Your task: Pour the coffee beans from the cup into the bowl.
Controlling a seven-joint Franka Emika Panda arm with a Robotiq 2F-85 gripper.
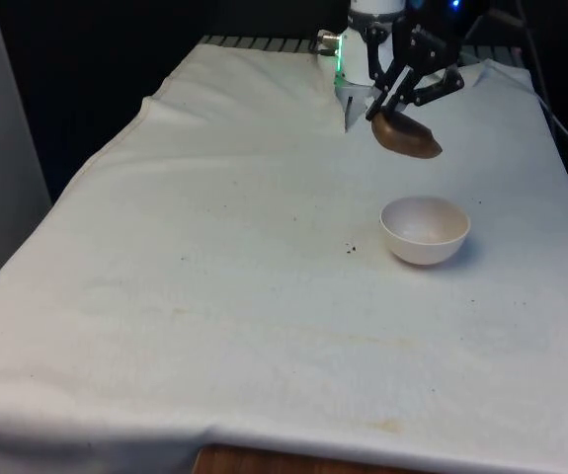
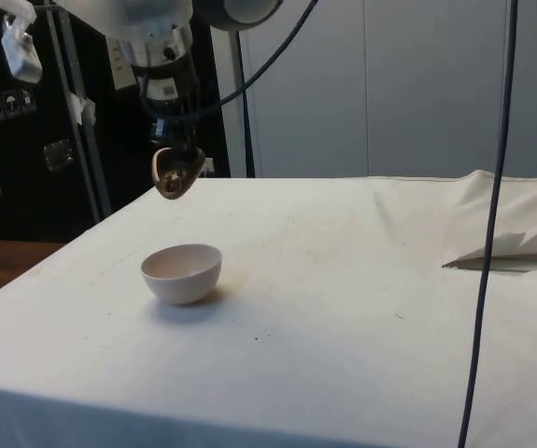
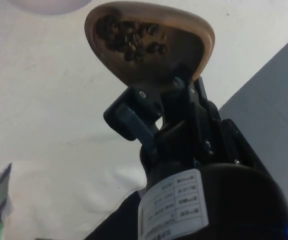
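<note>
Pouring has not begun: gripper (image 1: 390, 107) clamps the brown cup (image 1: 407, 136), coffee beans (image 3: 129, 40) inside, tilted above and seemingly short of the empty-looking bowl (image 1: 425, 229) below.

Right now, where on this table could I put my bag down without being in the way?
The wide cloth on the front view's left of the bowl is bare. Crowded: around the bowl, where the gripper holds the cup above.
</note>
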